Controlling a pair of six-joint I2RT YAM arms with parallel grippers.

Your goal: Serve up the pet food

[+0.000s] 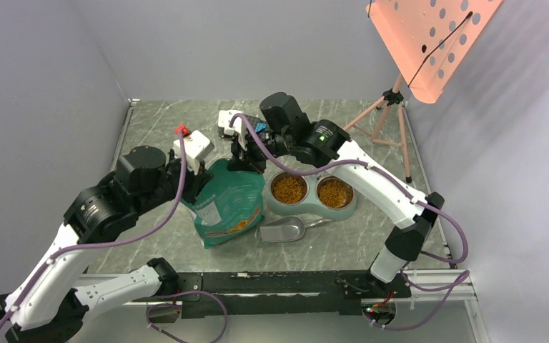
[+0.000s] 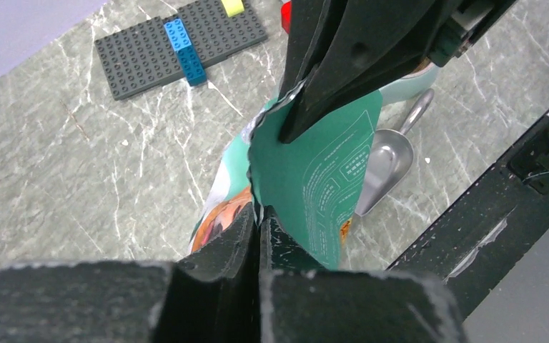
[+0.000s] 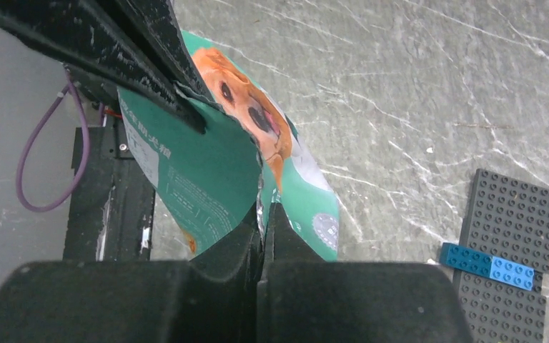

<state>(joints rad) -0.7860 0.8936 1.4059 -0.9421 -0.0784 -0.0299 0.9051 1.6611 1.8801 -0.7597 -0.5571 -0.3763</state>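
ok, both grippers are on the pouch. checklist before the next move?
1. left gripper shut on top edge of pouch: ok
2. right gripper shut on the same edge: ok
3. pouch mouth sealed along its whole length: cannot tell
4. pet food in both bowls of the dish: ok
5. scoop empty, lying on the table in front of the dish: ok
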